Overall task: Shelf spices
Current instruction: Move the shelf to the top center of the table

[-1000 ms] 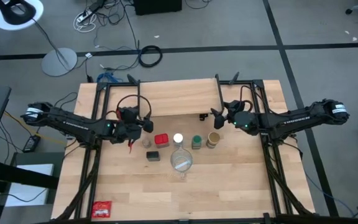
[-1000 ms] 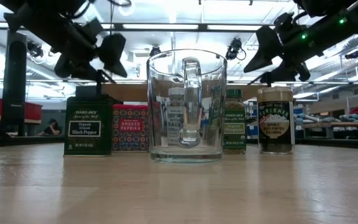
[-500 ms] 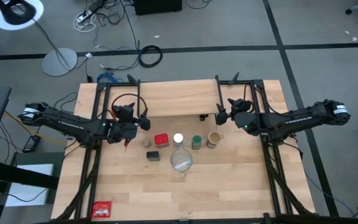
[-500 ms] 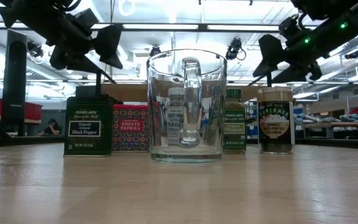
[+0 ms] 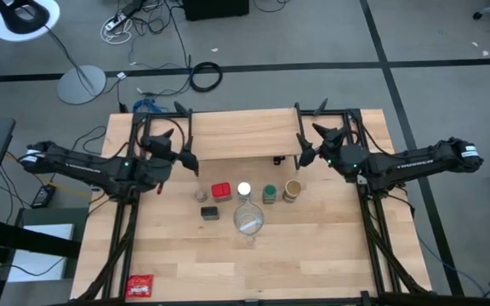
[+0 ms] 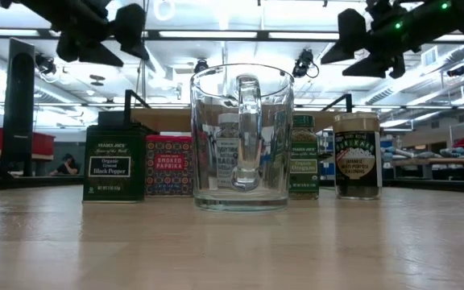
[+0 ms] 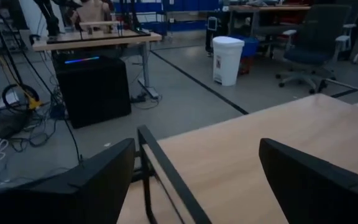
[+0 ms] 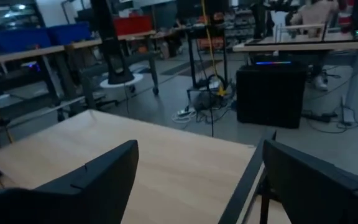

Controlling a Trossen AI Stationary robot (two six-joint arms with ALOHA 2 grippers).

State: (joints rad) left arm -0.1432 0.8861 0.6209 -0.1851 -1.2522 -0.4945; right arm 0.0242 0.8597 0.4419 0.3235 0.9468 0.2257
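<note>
The spices stand on the table near the shelf (image 5: 241,134). They are a red tin (image 5: 221,190), a white-lidded jar (image 5: 244,189), a green-lidded jar (image 5: 269,195), a tan-lidded jar (image 5: 293,190), a dark green tin (image 5: 210,212) and a tiny brownish jar (image 5: 202,195). My left gripper (image 5: 185,157) hovers open above the shelf's left end. My right gripper (image 5: 304,153) hovers open above its right end. Each wrist view shows the light plank (image 7: 260,149) (image 8: 166,155) between wide-spread fingers. In the low view both grippers (image 6: 127,28) (image 6: 353,36) hang high above the tins and jars.
A large clear glass vessel (image 5: 248,221) stands just on the near side of the spice row and fills the middle of the low view (image 6: 242,137). A flat red packet (image 5: 139,286) lies at the table's near left corner. Black frame rails run along both table sides.
Both grippers have risen and drawn back from the spice row toward the shelf at the far side, the left one also shifting toward the table's left. Both stayed open. The spices have not moved.
</note>
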